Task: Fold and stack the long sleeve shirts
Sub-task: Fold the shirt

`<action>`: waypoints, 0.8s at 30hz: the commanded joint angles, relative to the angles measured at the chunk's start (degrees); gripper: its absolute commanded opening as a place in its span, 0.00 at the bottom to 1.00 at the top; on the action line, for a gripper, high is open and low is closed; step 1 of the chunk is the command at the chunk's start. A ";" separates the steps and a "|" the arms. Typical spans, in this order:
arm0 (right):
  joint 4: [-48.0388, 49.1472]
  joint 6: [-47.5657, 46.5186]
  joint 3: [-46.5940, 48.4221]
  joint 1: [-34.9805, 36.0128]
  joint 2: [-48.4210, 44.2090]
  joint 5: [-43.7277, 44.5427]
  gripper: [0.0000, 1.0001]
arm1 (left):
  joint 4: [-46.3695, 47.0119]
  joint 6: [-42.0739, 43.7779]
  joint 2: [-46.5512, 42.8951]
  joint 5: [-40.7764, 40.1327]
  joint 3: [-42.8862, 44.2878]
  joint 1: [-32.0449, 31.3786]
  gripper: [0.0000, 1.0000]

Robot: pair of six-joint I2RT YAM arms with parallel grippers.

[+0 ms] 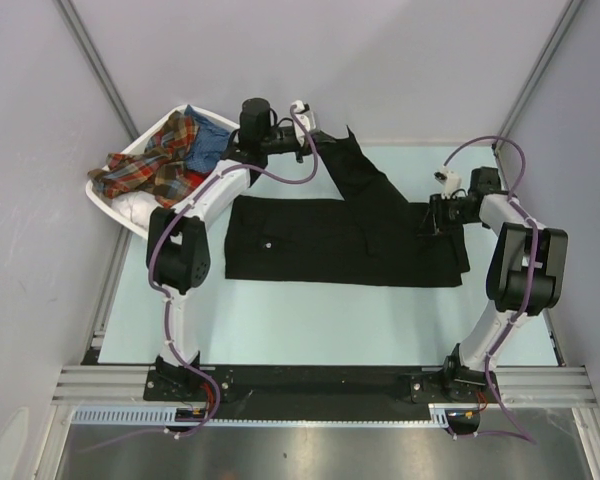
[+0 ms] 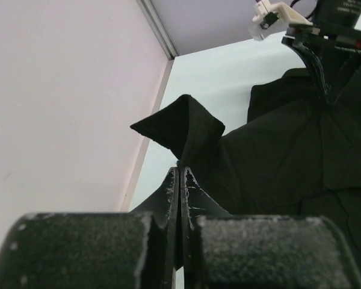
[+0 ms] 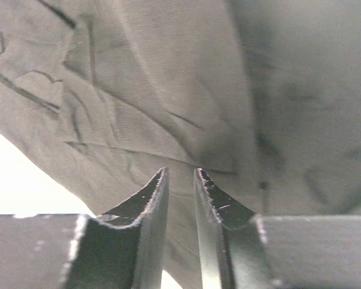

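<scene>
- Nearest to me, in front of the two arm bases, is a bare strip of the table (image 1: 310,320); nothing of the task lies there.
- Next comes the black shirt (image 1: 300,240). Its body is spread flat in the middle of the table, and its long axis runs from left to right, across my view and not away from me.
- The right gripper (image 1: 423,222) is at the right end of this body, low over the cloth. In its own camera the jaws are narrow, with grey-looking cloth filling the slit between them. From the left wrist camera, creases run up to its tips. But the jaws are a little open, so I judge that it does not pinch a fold of the shirt, but I am not fully sure.
- Farther away, one sleeve (image 1: 355,175) goes up from the body and slants to the far left.
- The left gripper (image 2: 179,174) holds the end of this sleeve. Its jaws are pressed fully together, and a small peak of cloth stands out just beyond the tips.
- This is the relation that matters for me: from the left jaws the body lies nearer to me and to the right. To fold the sleeve in, I think the left arm must bring it toward me, across the long axis. The right arm is nearer to the body, and there it could serve as the anchor.
- Farthest, in the left corner, the white basket (image 1: 160,122) holds a plaid shirt (image 1: 150,165) and a blue shirt (image 1: 208,145), well apart from both grippers.
</scene>
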 commanded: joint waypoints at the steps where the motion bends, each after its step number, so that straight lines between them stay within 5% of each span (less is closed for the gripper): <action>1: -1.01 -1.01 3.09 0.81 0.73 0.77 0.25 | 0.90 3.31 -4.01 4.17 -0.63 0.27 0.00; 10: 9.97 7.33 0.01 3.99 5.83 10.61 0.22 | 1.17 4.44 -6.91 8.90 -0.45 0.88 0.00; 15: 9.36 9.27 -0.25 2.49 5.31 7.73 0.24 | -4.52 9.08 -10.51 15.76 -2.12 1.85 0.00; 24: -2.75 -2.40 0.19 -2.60 -4.79 1.04 0.28 | -55.39 60.29 -15.96 15.52 -6.06 2.56 0.00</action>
